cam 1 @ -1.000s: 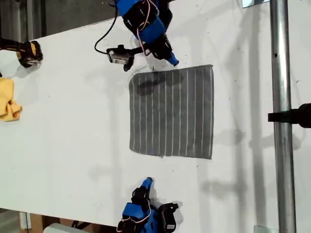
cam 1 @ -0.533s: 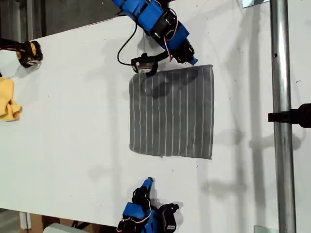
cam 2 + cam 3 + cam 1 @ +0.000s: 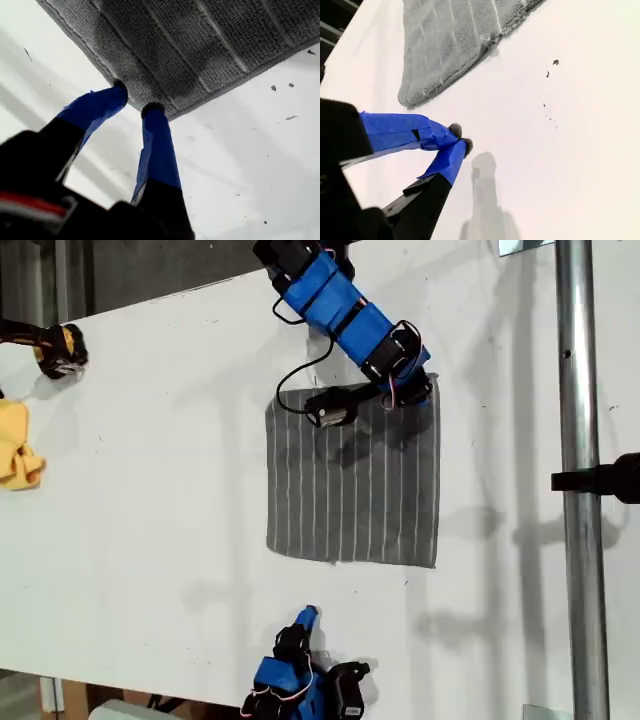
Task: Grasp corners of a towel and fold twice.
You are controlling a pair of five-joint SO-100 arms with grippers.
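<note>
The dark grey towel (image 3: 350,480) with thin white stripes lies flat and roughly square on the white table. My first gripper (image 3: 425,385) has reached over its far edge to the corner at the exterior view's upper right. In the first wrist view my first gripper (image 3: 135,97) is open, both blue fingertips resting at the towel's (image 3: 200,45) edge just beside the corner tip (image 3: 170,115). My second gripper (image 3: 308,615) sits near the table's near edge, short of the towel. It (image 3: 460,137) is shut on nothing, with a towel corner (image 3: 407,100) some way ahead.
A small yellow cloth (image 3: 15,445) and a yellow-black object (image 3: 60,348) lie at the exterior view's left. A metal pole (image 3: 580,540) with a black clamp (image 3: 605,478) runs down the exterior view's right. Bare white table (image 3: 150,520) surrounds the towel.
The first arm has swung toward the exterior view's right along the towel's far edge, from near its middle to its upper right corner. The second arm and the towel have stayed put.
</note>
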